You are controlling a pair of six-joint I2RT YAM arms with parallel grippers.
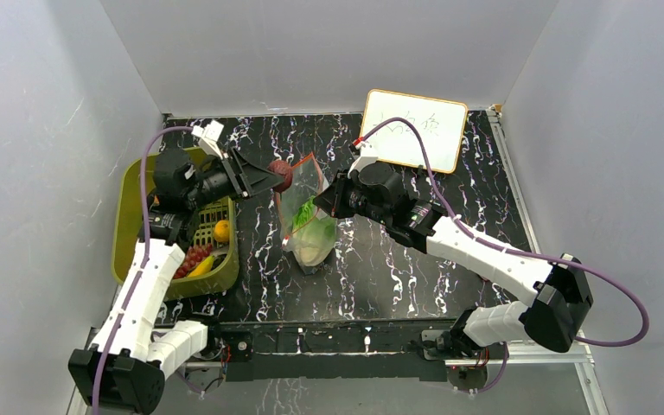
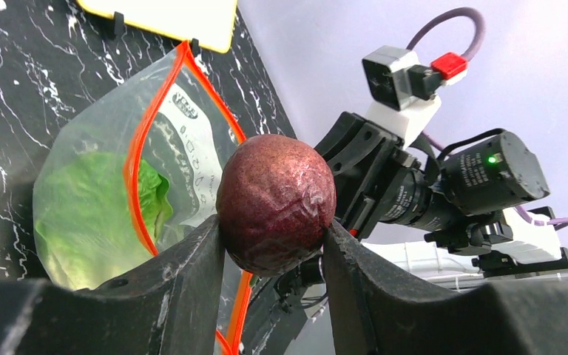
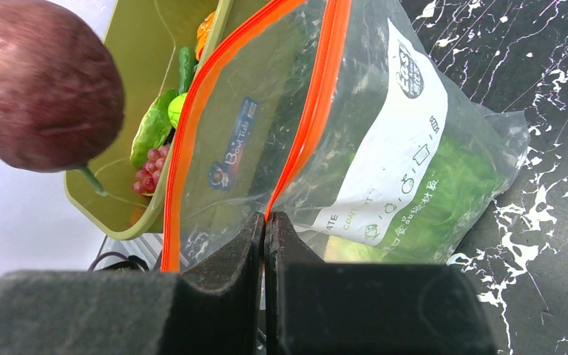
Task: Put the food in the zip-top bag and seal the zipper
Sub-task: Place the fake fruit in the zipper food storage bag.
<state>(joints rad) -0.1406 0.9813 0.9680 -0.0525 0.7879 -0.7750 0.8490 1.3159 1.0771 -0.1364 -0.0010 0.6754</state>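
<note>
Two claws are reaching over the black marbled table (image 1: 398,268). Farthest to the left of the left claw (image 2: 274,229), an olive-green basket (image 1: 125,216) is sitting on the table. An orange (image 1: 221,230), purple grapes (image 1: 192,258) and a yellow banana (image 1: 201,266) are lying inside it, with a few green pieces (image 3: 151,129) showing beside the grapes. The left claw is hovering just right of the basket and is grasping a round, dark red fruit (image 2: 275,203), squeezing it on opposite sides of its lower half. Just to the right of this claw, the zip-top bag (image 1: 311,177) is standing upright on the table with its mouth gaping toward the fruit; the fruit is hanging just beside the mouth, outside the bag. The red-orange zipper (image 2: 134,163) is running around the open mouth, its two strips spreading well apart on the left claw's side. A pale green leafy cabbage (image 1: 313,238) is resting in the bottom of the bag. At the bag's right side, the right claw (image 3: 265,222) is clenching tight on one zipper strip midway between the mouth's corners, pinching that side of the mouth and holding it up. Behind the right claw, a yellow-framed whiteboard (image 1: 415,130) is standing at the far edge of the table, well apart from the bag
</note>
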